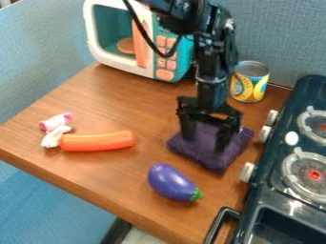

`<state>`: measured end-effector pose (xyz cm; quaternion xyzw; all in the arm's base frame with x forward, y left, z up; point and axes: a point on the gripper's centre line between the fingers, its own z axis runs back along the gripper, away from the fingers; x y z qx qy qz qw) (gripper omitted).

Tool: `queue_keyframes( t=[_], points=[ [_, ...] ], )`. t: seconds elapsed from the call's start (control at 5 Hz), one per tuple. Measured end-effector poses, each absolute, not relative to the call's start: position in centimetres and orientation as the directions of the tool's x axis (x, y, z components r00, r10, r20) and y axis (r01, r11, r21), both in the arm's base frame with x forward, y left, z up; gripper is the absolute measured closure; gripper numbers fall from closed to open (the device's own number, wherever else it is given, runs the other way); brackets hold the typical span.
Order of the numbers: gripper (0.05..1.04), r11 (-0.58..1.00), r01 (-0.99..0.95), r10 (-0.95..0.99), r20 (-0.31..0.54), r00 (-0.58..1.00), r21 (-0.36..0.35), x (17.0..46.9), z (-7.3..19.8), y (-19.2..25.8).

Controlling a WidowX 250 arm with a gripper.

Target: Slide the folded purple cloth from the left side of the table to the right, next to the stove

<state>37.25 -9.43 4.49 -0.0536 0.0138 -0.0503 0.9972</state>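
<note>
While a toy eggplant (170,182) lies nearest on the wooden table (121,181), the black arm (213,71) hangs nearly upright behind it, its gripper (205,144) pointing down with fingers spread wide. Beneath them lies the purple cloth (213,161); farther back stands a can (249,83).

dark purple cloth (205,147), violet eggplant (169,181) with green cap (196,195), orange cylinder (96,141), yellow-and-blue patterned can (247,88), teal-and-white microwave (185,58)

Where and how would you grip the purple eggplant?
I'd take the eggplant around its plump middle, straight down from above, closing across its narrower width. It lies lengthwise on the wooden table, and its rounded body offers more to hold than the small green stem.
</note>
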Motion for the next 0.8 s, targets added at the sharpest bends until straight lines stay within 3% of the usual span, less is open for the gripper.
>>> queue_keyframes(
  t=[0.2, 0.4, 0.8],
  points=[
    [0.083, 0.986, 0.057, -0.052, 0.031, 0.998, -0.156, 37.8, 6.9, -7.6],
    [0.083, 0.987, 0.035, -0.034, 0.011, 0.999, -0.154, 36.9, 8.0, -5.4],
    [0.083, 0.994, 0.099, -0.084, -0.253, 0.964, 0.049, 32.3, 6.9, 0.8]
  ],
)
